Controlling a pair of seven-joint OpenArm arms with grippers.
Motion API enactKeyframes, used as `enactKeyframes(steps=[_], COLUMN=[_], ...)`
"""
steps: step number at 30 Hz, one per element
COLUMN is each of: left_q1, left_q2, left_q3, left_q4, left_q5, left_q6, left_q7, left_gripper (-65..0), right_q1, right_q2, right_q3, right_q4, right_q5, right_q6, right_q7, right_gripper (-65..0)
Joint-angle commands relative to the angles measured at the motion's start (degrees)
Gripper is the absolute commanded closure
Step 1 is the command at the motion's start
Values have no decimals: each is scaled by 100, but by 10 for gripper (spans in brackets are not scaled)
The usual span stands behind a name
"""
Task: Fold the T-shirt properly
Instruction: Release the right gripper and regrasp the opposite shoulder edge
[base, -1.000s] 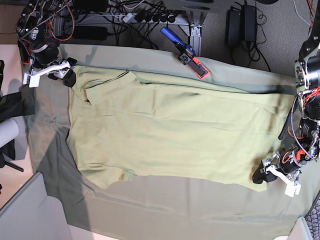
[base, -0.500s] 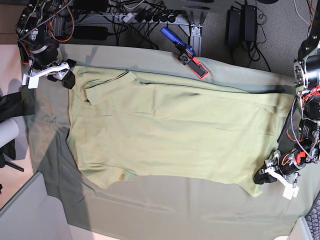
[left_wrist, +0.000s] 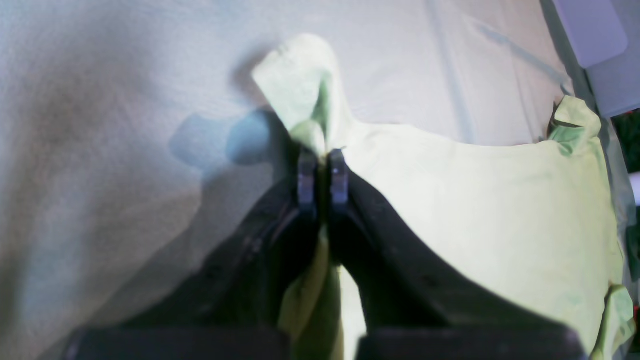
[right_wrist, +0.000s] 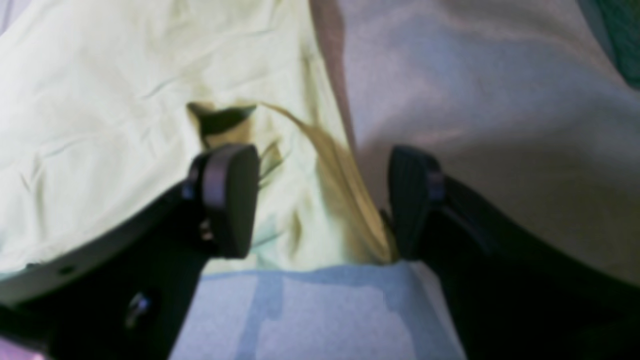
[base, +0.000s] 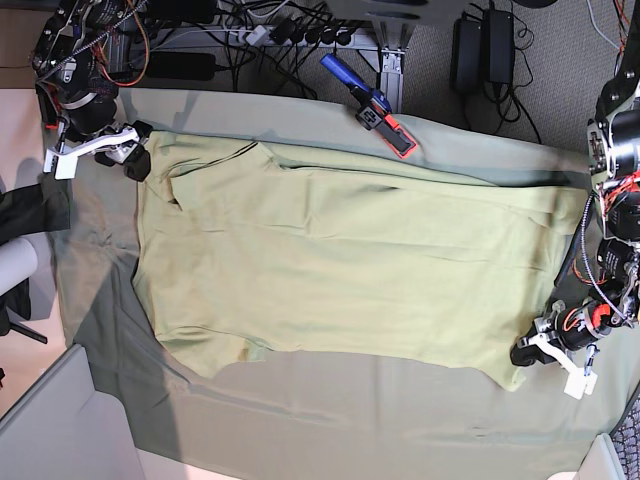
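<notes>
The pale yellow-green T-shirt (base: 340, 260) lies spread flat across the cloth-covered table. At its front right corner my left gripper (base: 522, 353) is low on the fabric. The left wrist view shows that gripper (left_wrist: 322, 172) shut, with a fold of the T-shirt (left_wrist: 475, 200) pinched between its tips and a peak of fabric standing up just beyond them. My right gripper (base: 135, 152) is at the shirt's back left corner. In the right wrist view it (right_wrist: 320, 200) stands open, one finger over the T-shirt (right_wrist: 100, 100), the other over the table cloth, straddling the shirt's edge.
A duller grey-green table cloth (base: 300, 420) covers the table under the shirt. A blue and red tool (base: 375, 108) lies at the back edge. Cables and power bricks (base: 480, 45) sit behind the table. A grey panel (base: 50, 430) stands at front left.
My left gripper has closed on the shirt's front right corner, bunching the fabric. My right gripper has shifted slightly leftward and stays open.
</notes>
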Motion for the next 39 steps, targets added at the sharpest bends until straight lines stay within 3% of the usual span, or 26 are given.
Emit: enactKeyframes(steps=[1, 8, 14, 21, 28, 33, 39], left_q1=[-186, -184, -184, -166, -153, -153, -153], left_q2=[-63, -63, -63, -90, -94, -94, -92], left_q3=[-7, -7, -7, -7, -7, -7, -7], left_q4=[101, 103, 107, 107, 107, 107, 107], left_q5=[-114, -120, -308, -334, -527, -549, -737], left_q6=[-178, -178, -178, -178, -178, -178, -178], left_q7=[-35, 216, 472, 579, 717, 778, 776], left_gripper=[0, 0, 0, 0, 0, 0, 0], right_q1=[74, 688, 1690, 3294, 4865, 5313, 5340], right_q2=[111, 223, 323, 470, 490, 490, 487], right_q3=[96, 697, 616, -243, -1132, -1731, -2177], right_q4=[133, 424, 70, -1749, -4083, -5346, -5823], right_q5=[79, 195, -127, -542, -1591, -2048, -2197], right_q6=[96, 96, 96, 96, 94, 94, 96], right_q7=[144, -109, -44, 404, 1121, 1622, 1797], right_gripper=[-405, -405, -405, -405, -405, -405, -405])
